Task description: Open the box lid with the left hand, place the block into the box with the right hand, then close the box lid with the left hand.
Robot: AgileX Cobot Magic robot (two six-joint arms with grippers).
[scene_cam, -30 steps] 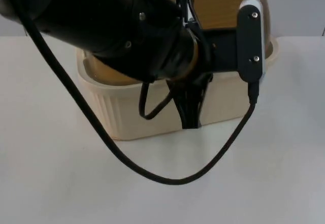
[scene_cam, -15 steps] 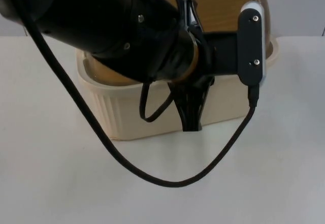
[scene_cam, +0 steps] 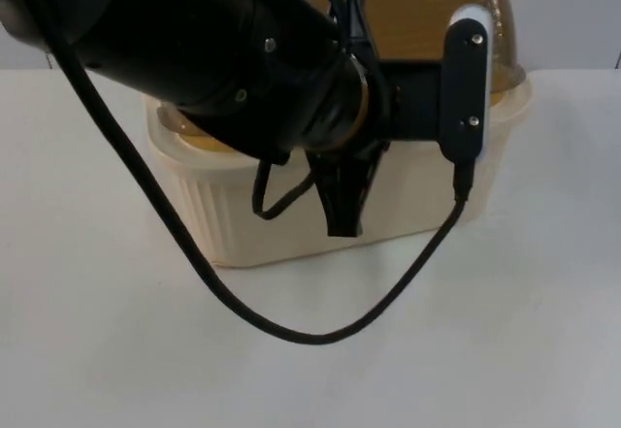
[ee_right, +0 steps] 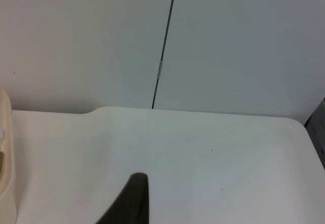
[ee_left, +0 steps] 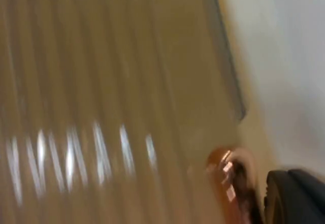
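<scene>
The left arm reached across the cream ribbed plastic box (scene_cam: 320,210), which stood toward the rear edge of the white tabletop (scene_cam: 116,350), close to the grey partition wall (ee_right: 91,41). The left gripper (scene_cam: 342,195) hung over the box's front rim, its black fingers pointing down in front of the ribbed wall; they were clenched, and read as one dark wedge from above. The translucent amber ribbed lid (scene_cam: 408,6) stood raised behind the arm, tilted up from the back of the box, and the left wrist view showed its ridged surface (ee_left: 101,107) very near, with a small orange-brown fitting (ee_left: 226,165) just beside the fingertip. I judged the step in hand to be lid work with the left arm, most likely the opening. To do it well, the arm ought to guide the lid up and back along its hinge arc rather than drag it flat, keep the fingers off the rim so nothing is pinched, and leave the lid standing open. As for what the box held, the arm covered most of the opening and I could make out no block inside, so its place remained unknown to me. The right gripper (ee_right: 133,199) waited off to the side over bare tabletop, one dark fingertip visible, its grip open.
</scene>
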